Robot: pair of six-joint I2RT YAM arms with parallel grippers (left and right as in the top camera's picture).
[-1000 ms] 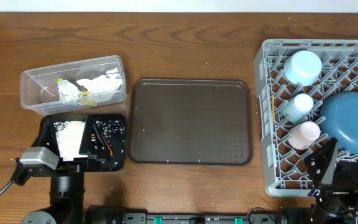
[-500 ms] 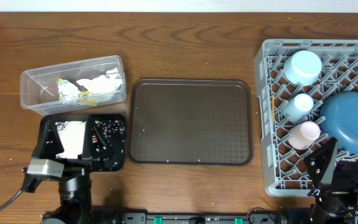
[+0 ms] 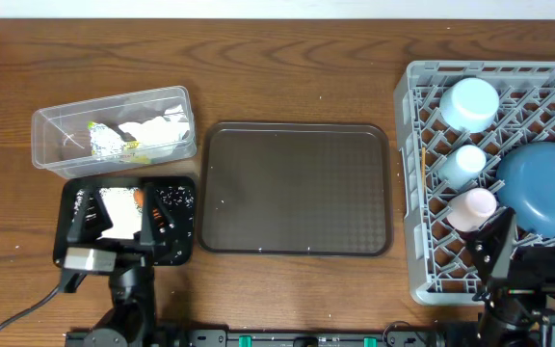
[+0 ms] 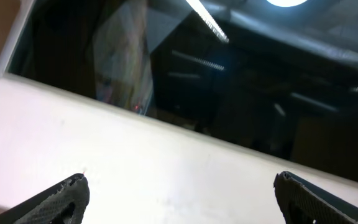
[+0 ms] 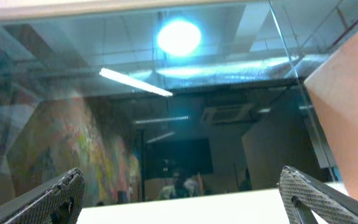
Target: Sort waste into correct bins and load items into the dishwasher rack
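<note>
The clear tub (image 3: 51, 145) holds a crumpled white tissue (image 3: 157, 130), a foil ball (image 3: 110, 145) and a yellow-green wrapper (image 3: 97, 126). In the black tray (image 3: 183, 251) lie rice grains (image 3: 175, 197) and an orange carrot (image 3: 139, 198). My left gripper (image 3: 116, 217) hangs open over that tray, holding nothing. The grey dishwasher rack (image 3: 422, 275) carries the blue plate (image 3: 542, 183), pink cup (image 3: 472, 207), light blue cup (image 3: 465, 162), pale bowl (image 3: 472, 101) and chopsticks (image 3: 422, 173). My right gripper (image 3: 538, 246) is open and empty at the rack's near edge. Both wrist views face upward, showing the left gripper (image 4: 182, 199) and right gripper (image 5: 182, 196) wide apart.
A large dark brown serving tray (image 3: 297, 188) lies between the bins and the rack. Bare wooden table runs along the far side. A cable trails from the left arm at the near left.
The left arm has sunk slightly, its open gripper turning over the black tray. The right arm has barely shifted.
</note>
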